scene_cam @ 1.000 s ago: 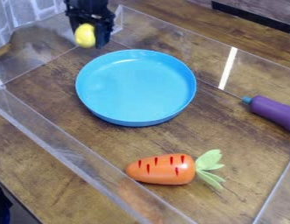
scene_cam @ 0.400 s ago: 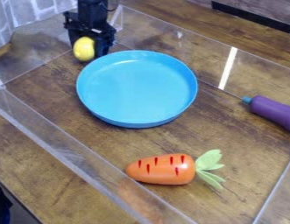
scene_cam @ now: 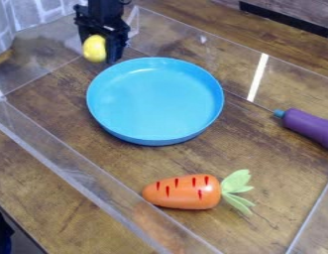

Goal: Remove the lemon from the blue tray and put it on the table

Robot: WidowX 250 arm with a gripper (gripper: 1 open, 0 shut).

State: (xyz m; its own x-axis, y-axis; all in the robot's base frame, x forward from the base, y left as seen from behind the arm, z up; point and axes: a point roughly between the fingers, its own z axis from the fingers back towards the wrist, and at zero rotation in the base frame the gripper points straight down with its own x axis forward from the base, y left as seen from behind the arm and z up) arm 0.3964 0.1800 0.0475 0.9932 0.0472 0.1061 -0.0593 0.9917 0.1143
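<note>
The small yellow lemon (scene_cam: 93,47) is in the far left corner, just beyond the far-left rim of the blue tray (scene_cam: 155,99). My black gripper (scene_cam: 104,48) comes down from above and is shut on the lemon. The fruit sits between the fingers, over the dark wood table (scene_cam: 48,119); I cannot tell if it touches the surface. The tray itself has nothing in it and lies flat in the middle of the table.
An orange carrot (scene_cam: 189,191) with green leaves lies near the front. A purple eggplant (scene_cam: 310,126) rests at the right edge. Clear acrylic walls (scene_cam: 73,164) run along the front left and the back of the table.
The gripper with the lemon dipped lower beside the tray's rim, then rose slightly again. It stayed shut on the fruit throughout. The tray shifted slightly toward the front right; nothing else moved.
</note>
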